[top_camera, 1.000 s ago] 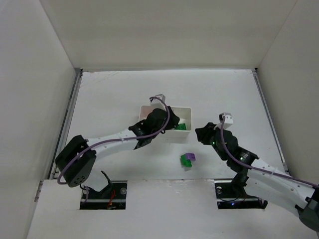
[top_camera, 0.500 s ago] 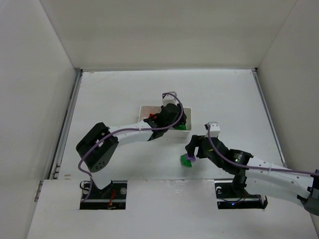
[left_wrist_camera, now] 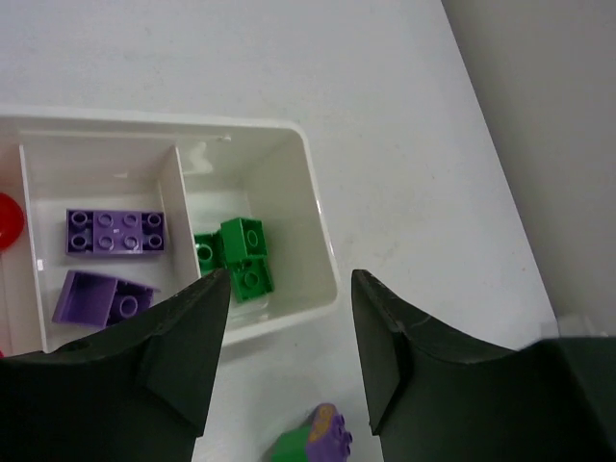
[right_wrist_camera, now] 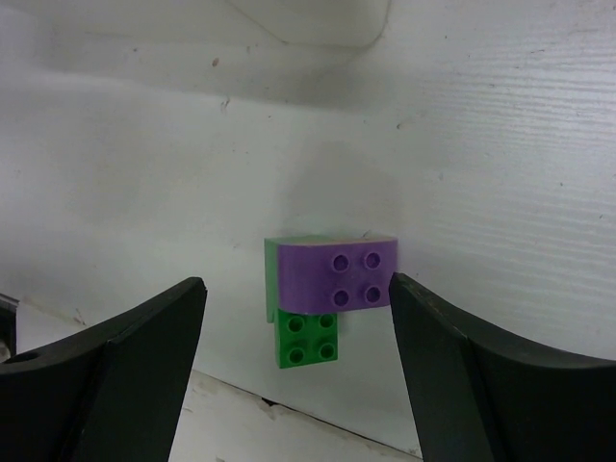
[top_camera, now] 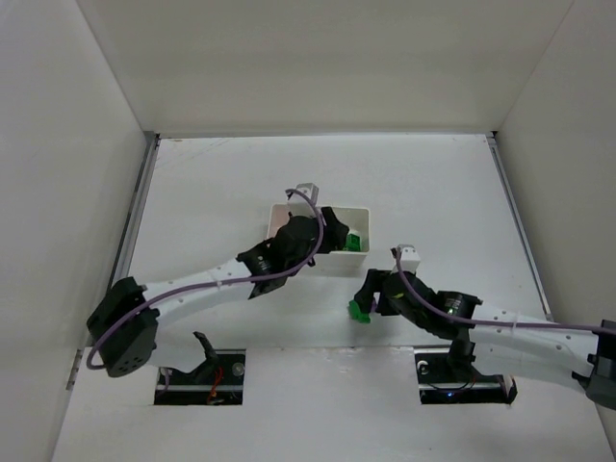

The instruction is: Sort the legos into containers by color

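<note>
The white tray [top_camera: 339, 262] holds two purple legos [left_wrist_camera: 114, 231] in its middle compartment, green legos [left_wrist_camera: 236, 258] in the right one, and a red piece [left_wrist_camera: 8, 219] at the left edge of the left wrist view. A purple lego [right_wrist_camera: 337, 274] stuck to a green lego [right_wrist_camera: 306, 337] lies on the table in front of the tray, seen from above as a green-and-purple clump [top_camera: 361, 310]. My right gripper [right_wrist_camera: 296, 289] is open, one finger on each side of this joined pair without touching it. My left gripper [left_wrist_camera: 291, 366] hangs open and empty over the tray's near right corner.
White walls enclose the table on three sides. The left arm [top_camera: 192, 289] stretches diagonally from its base to the tray [left_wrist_camera: 154, 123]. The right arm [top_camera: 500, 322] lies low along the near edge. Bare table surrounds the tray.
My right gripper has opened wide and swung left and down to the joined purple and green legos. My left gripper has opened and drawn back from the right compartment.
</note>
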